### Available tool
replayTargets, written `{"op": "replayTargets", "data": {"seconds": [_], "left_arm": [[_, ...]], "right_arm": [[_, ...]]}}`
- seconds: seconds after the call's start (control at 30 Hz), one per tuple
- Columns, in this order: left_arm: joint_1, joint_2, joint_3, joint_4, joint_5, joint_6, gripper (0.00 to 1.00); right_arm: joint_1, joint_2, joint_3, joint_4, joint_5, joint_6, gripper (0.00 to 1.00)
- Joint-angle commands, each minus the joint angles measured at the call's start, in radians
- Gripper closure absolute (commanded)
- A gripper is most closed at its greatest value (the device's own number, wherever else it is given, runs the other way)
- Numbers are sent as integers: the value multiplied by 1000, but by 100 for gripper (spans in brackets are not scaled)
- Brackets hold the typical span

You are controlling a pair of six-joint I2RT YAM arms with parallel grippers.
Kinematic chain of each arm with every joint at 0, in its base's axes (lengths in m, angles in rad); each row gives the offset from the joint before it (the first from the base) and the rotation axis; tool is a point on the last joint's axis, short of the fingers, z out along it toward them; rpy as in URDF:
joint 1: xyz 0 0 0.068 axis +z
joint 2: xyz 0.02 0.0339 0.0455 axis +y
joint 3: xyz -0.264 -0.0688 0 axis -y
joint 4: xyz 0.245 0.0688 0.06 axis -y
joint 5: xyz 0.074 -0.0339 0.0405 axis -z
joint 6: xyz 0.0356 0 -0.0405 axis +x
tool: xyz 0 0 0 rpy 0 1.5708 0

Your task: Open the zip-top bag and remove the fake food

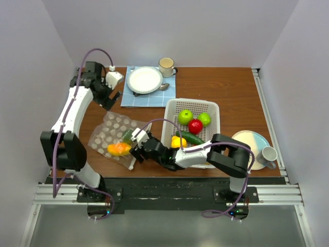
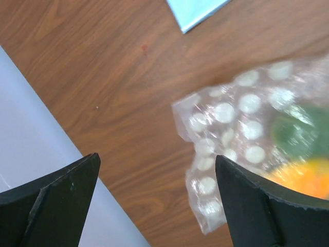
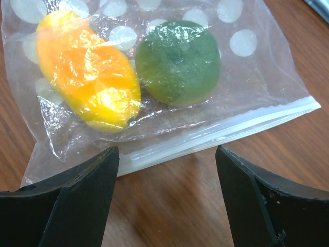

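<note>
**Zip-top bag** (image 1: 114, 135): clear, pale-dotted, lying flat on the counter (image 1: 226, 92) just left of the white perforated basket (image 1: 169, 110). Its white zip strip (image 3: 221, 131) runs along the right edge.

**Fake food, in bag (2):** 1 orange-yellow piece (image 3: 87, 77) and 1 dark green round piece (image 3: 177, 62), side by side just left of the strip.

**Fake food, in basket (5):** 2 green apples (image 1: 185, 117) (image 1: 204, 119), 1 red piece (image 1: 195, 126), 1 yellow piece (image 1: 178, 141), 1 dark green cucumber (image 1: 193, 138).

**Left fingers** (image 2: 51, 206): spread apart, holding nothing, above bare counter beside the bag's far corner.

**Right fingers** (image 3: 67, 200): spread wide, holding nothing, low at the zip strip (contact with the plastic cannot be told).

**Other:**
- Far side: a blue cloth (image 1: 134, 98) carrying a white plate (image 1: 145, 80) and spoon (image 1: 163, 87), with a cream mug (image 1: 166, 65) behind.
- Right edge: a pale plate (image 1: 247, 139) with a grey mug (image 1: 268, 154) on it.
</note>
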Motion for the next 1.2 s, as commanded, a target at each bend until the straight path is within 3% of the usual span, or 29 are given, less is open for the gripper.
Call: {"op": "replayTargets", "data": {"seconds": [0.0, 0.03, 0.17, 0.3, 0.73, 0.77, 0.8, 0.87, 1.0, 1.17], "left_arm": [[19, -134, -130, -133, 167, 29, 0], [35, -187, -267, -104, 176, 40, 0], [110, -280, -532, -55, 184, 119, 0], [220, -317, -615, -38, 187, 163, 0], [239, -151, -786, 218, 158, 113, 0], [239, -133, -783, 216, 191, 121, 6], [240, -95, -766, 215, 208, 123, 45], [240, -67, -728, 192, 244, 114, 100], [239, -84, -595, 137, 259, 113, 100], [237, -113, -396, -64, 322, 162, 100]], "right_arm": [[1, -19, 5, -10, -12, 25, 21], [1, -25, -1, -13, -8, 24, 21], [1, -36, -6, -32, 11, 1, 21], [1, -35, 4, -56, 17, -16, 21], [1, -4, 39, -61, -11, -6, 21], [1, -4, 40, -64, -14, -7, 21], [1, -4, 42, -67, -15, -9, 21], [1, -6, 44, -70, -18, -9, 21], [0, -24, 34, -79, -14, -6, 21], [-2, -26, 25, -81, 15, -3, 21]]}}
